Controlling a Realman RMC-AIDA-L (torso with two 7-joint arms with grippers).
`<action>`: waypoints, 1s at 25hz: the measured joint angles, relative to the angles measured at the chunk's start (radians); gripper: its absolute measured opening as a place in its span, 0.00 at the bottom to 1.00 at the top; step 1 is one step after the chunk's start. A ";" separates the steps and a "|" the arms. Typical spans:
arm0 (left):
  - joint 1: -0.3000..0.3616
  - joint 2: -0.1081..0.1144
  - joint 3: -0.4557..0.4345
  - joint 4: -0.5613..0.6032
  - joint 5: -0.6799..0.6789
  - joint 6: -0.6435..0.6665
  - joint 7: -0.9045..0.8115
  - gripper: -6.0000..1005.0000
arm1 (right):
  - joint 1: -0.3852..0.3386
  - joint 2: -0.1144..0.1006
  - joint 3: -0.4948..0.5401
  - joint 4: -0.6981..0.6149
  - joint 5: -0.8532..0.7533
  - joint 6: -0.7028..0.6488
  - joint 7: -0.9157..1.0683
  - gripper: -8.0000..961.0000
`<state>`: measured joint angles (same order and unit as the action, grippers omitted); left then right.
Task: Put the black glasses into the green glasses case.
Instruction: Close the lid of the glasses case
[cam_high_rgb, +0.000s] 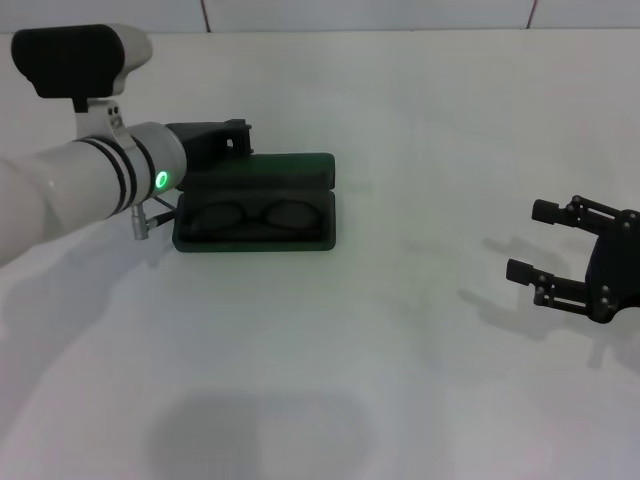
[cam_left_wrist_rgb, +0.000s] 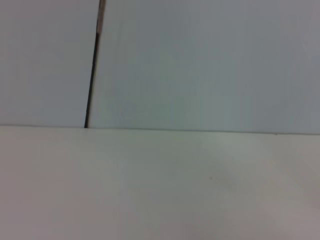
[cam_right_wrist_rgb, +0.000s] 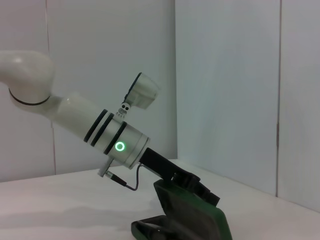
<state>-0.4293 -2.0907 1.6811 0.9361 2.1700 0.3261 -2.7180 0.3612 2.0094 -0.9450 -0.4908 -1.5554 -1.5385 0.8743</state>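
Note:
The green glasses case (cam_high_rgb: 256, 238) lies open on the white table, left of centre, with its lid (cam_high_rgb: 262, 169) raised at the back. The black glasses (cam_high_rgb: 254, 214) rest inside its base, lenses side by side. My left gripper (cam_high_rgb: 212, 137) is at the far left corner of the lid, touching or just behind its top edge. The right wrist view shows the same left gripper (cam_right_wrist_rgb: 188, 183) at the upper rim of the case (cam_right_wrist_rgb: 197, 217). My right gripper (cam_high_rgb: 536, 241) hovers open and empty far off at the right side of the table.
The white table (cam_high_rgb: 360, 360) stretches around the case, with a pale wall behind it. The left wrist view shows only the table surface (cam_left_wrist_rgb: 160, 190) and a wall with a dark vertical seam (cam_left_wrist_rgb: 91, 75).

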 joint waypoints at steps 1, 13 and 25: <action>0.003 0.000 0.000 0.002 -0.001 0.001 0.003 0.04 | 0.000 0.000 0.000 0.000 0.000 0.000 0.000 0.78; 0.062 -0.002 0.005 0.043 -0.015 0.007 0.082 0.04 | -0.004 0.002 0.002 0.000 0.000 0.000 0.000 0.78; 0.127 -0.003 0.029 0.059 -0.286 -0.001 0.390 0.04 | -0.005 0.003 0.002 0.000 0.001 -0.008 0.004 0.78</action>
<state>-0.3019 -2.0938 1.7098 0.9955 1.8840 0.3255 -2.3277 0.3558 2.0126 -0.9433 -0.4909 -1.5547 -1.5462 0.8783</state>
